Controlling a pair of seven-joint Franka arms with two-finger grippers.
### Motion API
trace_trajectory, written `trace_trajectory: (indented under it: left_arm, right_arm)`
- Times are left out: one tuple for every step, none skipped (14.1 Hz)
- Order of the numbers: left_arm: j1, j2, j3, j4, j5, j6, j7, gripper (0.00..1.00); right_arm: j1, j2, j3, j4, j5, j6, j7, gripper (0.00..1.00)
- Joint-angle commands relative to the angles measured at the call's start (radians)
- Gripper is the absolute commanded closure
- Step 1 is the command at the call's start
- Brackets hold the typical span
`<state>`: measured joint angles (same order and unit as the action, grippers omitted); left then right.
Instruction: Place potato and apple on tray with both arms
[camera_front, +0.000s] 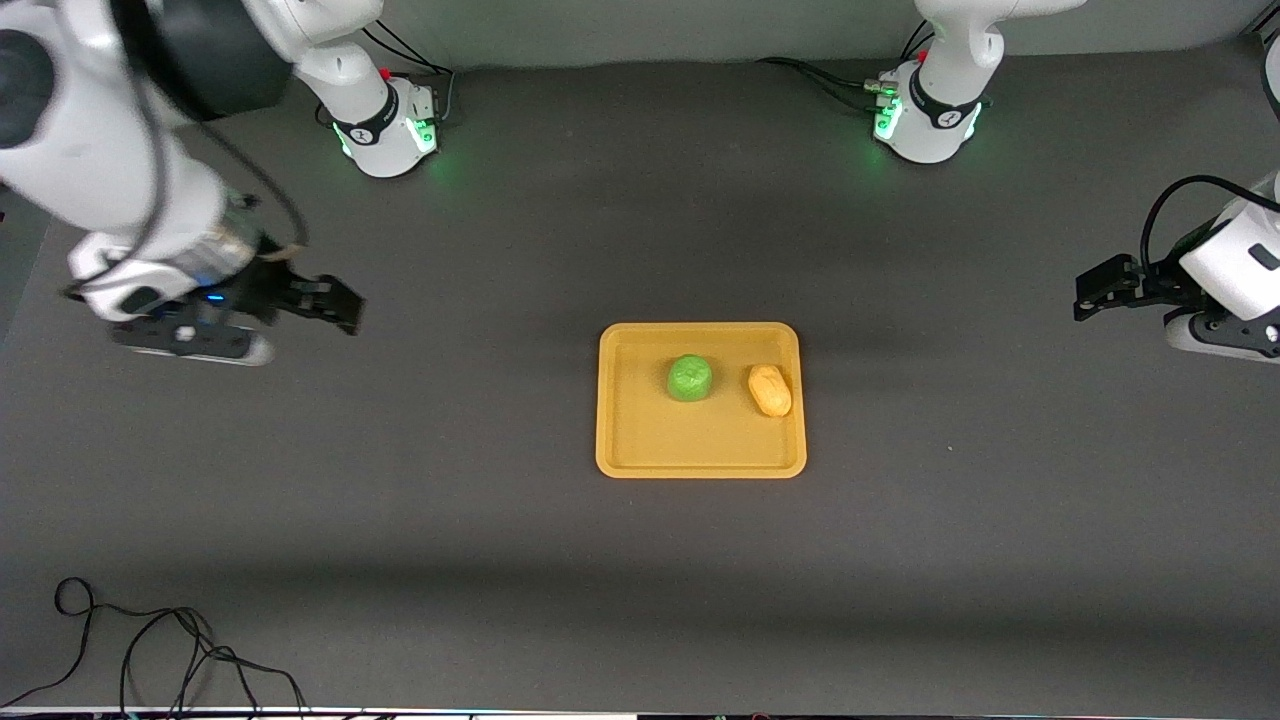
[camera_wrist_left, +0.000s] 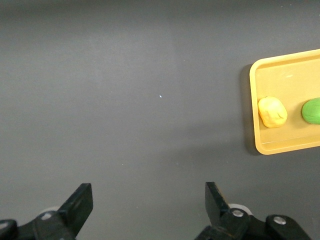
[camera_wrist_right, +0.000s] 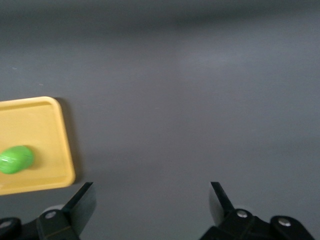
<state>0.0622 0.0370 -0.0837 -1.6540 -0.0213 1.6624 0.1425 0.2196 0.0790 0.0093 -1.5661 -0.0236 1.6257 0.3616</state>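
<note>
Both pincers spread wide and empty: left gripper (camera_front: 1085, 297) over bare table at its end, right gripper (camera_front: 340, 305) at the other.
Bumpy green apple (camera_front: 689, 378) and matte yellow-tan potato (camera_front: 769, 389) sit on the flat yellow-orange tray (camera_front: 700, 461); only risk I see is an arm swinging in and nudging it.

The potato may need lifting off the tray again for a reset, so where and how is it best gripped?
Probably from straight above, closing across the narrow middle of the potato. It lies as an oval on the tray, its long axis running roughly nearer-to-farther. The apple sits apart, and the rim toward the left arm's end is close, so a top-down approach likely suits the open left end effector.
</note>
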Motion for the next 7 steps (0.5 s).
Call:
trace_trajectory:
  left_arm:
    - [0.001,-0.009,-0.002,-0.003,0.009,-0.018,0.015,0.0]
    - [0.001,-0.009,-0.002,-0.001,0.009,-0.018,0.017,0.0]
    - [0.001,-0.009,-0.002,-0.001,0.009,-0.016,0.017,0.0]
    - [0.002,-0.008,-0.001,-0.001,0.009,-0.015,0.017,0.0]
    - [0.002,-0.008,-0.001,-0.001,0.009,-0.015,0.02,0.0]
    - [0.004,-0.008,-0.001,-0.001,0.009,-0.013,0.028,0.0]
    - [0.004,-0.006,0.001,-0.001,0.009,-0.013,0.029,0.0]
  right_arm:
    - [-0.199,-0.056,0.099,-0.054,0.019,-0.007,-0.152,0.0]
    - [-0.269,-0.059,0.118,-0.052,0.019,-0.007,-0.211,0.0]
    - [-0.308,-0.062,0.12,-0.051,0.017,-0.007,-0.267,0.0]
    - [-0.33,-0.064,0.11,-0.049,0.017,-0.007,-0.307,0.0]
    - [-0.341,-0.064,0.095,-0.049,0.016,-0.009,-0.325,0.0]
    - [-0.335,-0.065,0.068,-0.049,0.017,-0.01,-0.328,0.0]
    - [-0.333,-0.068,0.061,-0.045,0.017,-0.026,-0.329,0.0]
